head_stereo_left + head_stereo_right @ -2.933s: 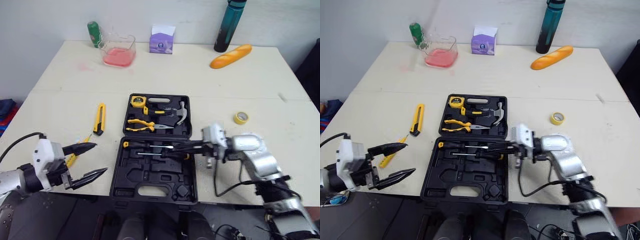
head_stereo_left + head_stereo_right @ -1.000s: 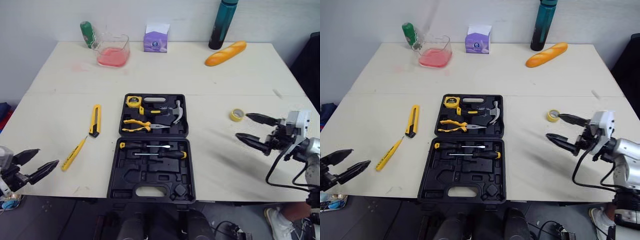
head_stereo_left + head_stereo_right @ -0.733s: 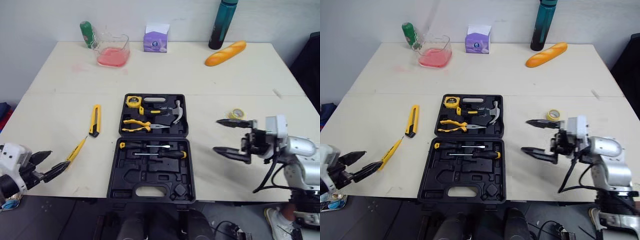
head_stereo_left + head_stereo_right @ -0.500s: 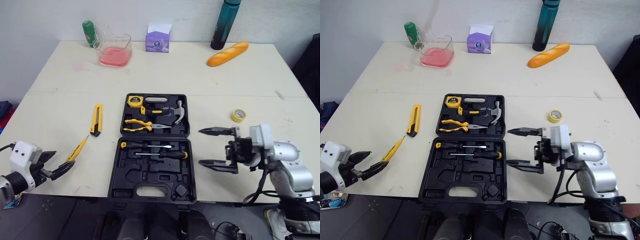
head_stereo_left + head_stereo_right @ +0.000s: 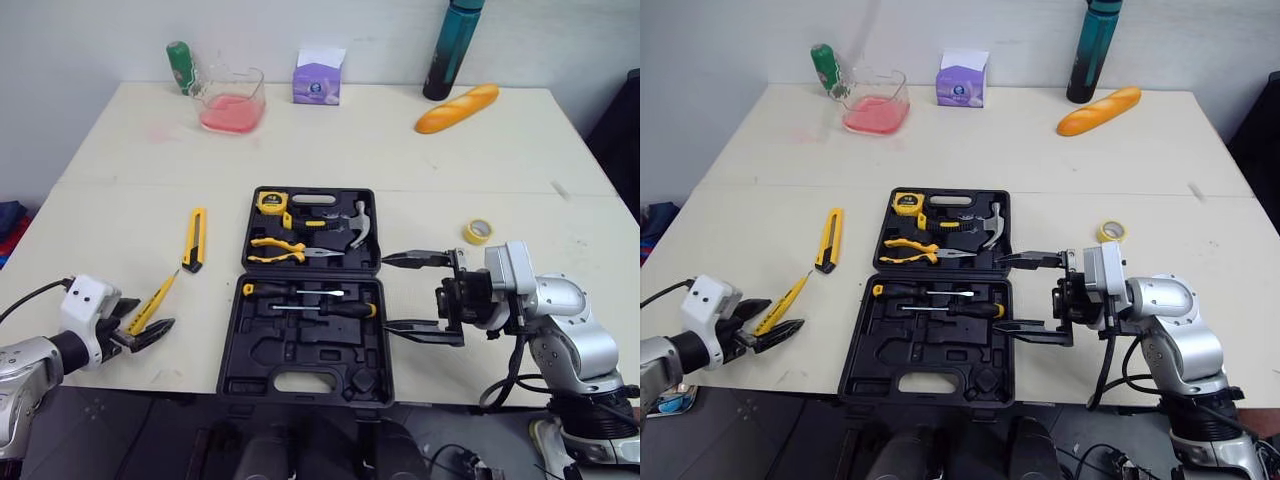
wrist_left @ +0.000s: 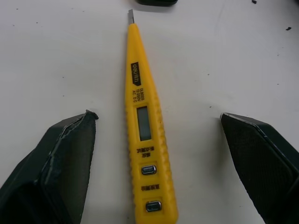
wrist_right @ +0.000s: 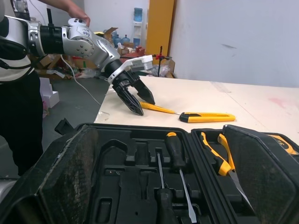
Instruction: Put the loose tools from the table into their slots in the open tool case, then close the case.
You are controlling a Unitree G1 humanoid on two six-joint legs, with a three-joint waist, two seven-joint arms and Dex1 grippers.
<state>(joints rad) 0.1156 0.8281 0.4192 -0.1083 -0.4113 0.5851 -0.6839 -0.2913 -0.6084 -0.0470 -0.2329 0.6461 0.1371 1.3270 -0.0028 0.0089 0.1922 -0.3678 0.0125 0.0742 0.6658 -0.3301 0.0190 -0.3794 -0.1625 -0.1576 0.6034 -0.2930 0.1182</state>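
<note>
Left eye view: the left gripper [image 5: 143, 318], fingers apart, sits left of the case [image 5: 300, 352] and straddles the near end of the tester [image 5: 152, 300]. The knife [image 5: 196, 238] lies left of the case's lid and the tape [image 5: 477, 231] right of it. The right gripper [image 5: 388, 292] is spread wide at the case's right edge.

Left wrist view: the tester lies between both fingers [image 6: 60, 158], touching neither.

Right wrist view: screwdrivers [image 7: 174, 149] sit slotted in the case.
</note>
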